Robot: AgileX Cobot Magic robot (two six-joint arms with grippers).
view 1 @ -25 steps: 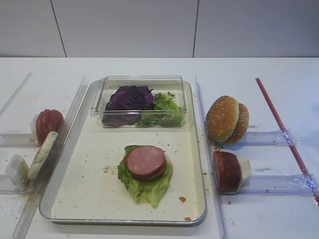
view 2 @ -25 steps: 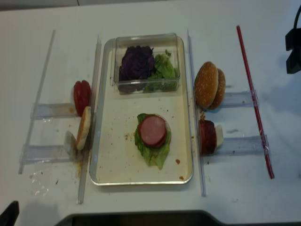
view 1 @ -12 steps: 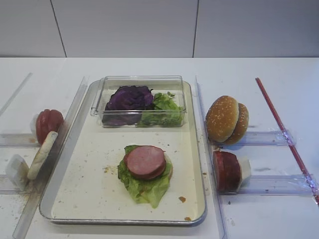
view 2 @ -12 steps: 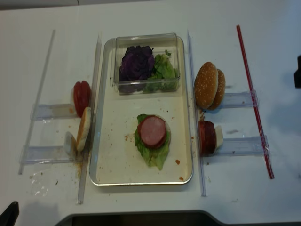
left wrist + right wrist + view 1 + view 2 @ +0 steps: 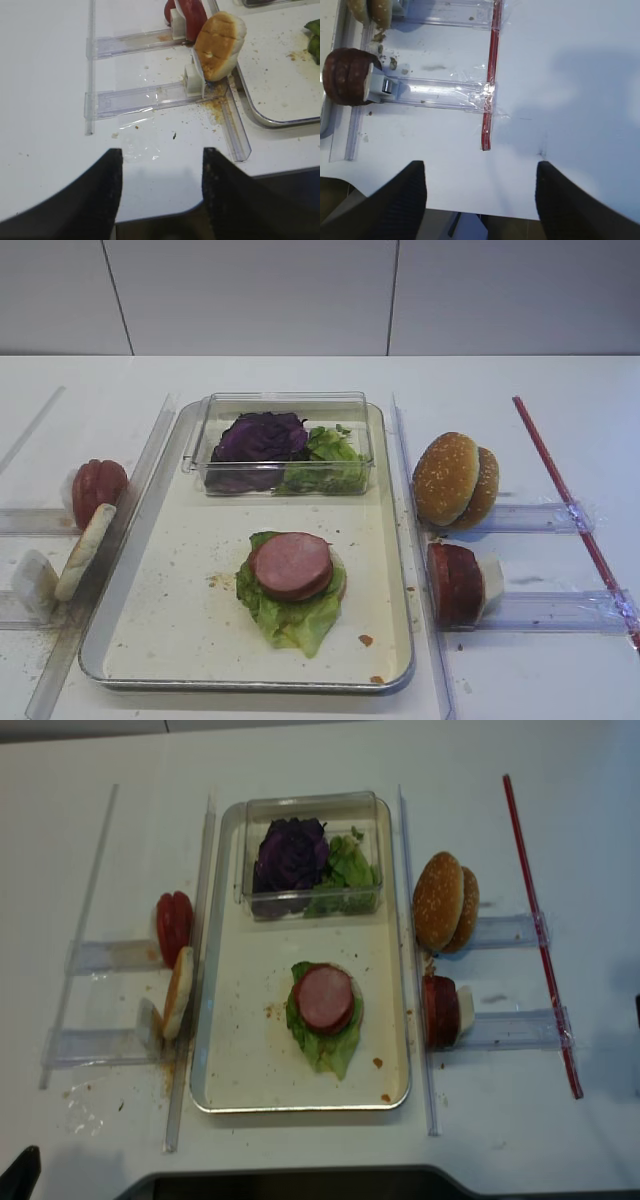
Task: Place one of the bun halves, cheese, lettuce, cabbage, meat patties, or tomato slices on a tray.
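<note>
Surface: you are looking at a white table (image 5: 560, 660) with a pale panelled wall behind it.
Tray: the tray (image 5: 130, 640) lies in the middle of the table, its cream floor speckled with crumbs.
Stack on the tray: near the tray's front you have a ruffled leaf of lettuce (image 5: 300, 615) with one of the meat patties (image 5: 290, 565) flat on top; a sliver of bun seems to peek out at the patty's right edge, though the view is too coarse to be sure.
Clear box: a clear plastic box (image 5: 285, 405) sits at the tray's far end, holding the cabbage (image 5: 258, 436) on its left side and more green leaves on its right.
Right of the tray: the bun halves (image 5: 455, 480) stand on edge together on a clear plastic rail (image 5: 540, 517); nearer to you, more patties (image 5: 455, 583) stand on edge on a second rail.
Red strip: a thin red strip (image 5: 565, 500) runs along the table, well right of the buns.
Left of the tray: the tomato slices (image 5: 98, 488) stand on edge on a rail, and a pale bun piece (image 5: 218, 45) leans just beside the tray's rim.
Right gripper: your right gripper (image 5: 480, 197) hovers over bare table near the red strip's end, jaws spread wide and holding nothing.
Left gripper: your left gripper (image 5: 160, 192) hangs at the table's front-left edge, jaws apart and empty.
</note>
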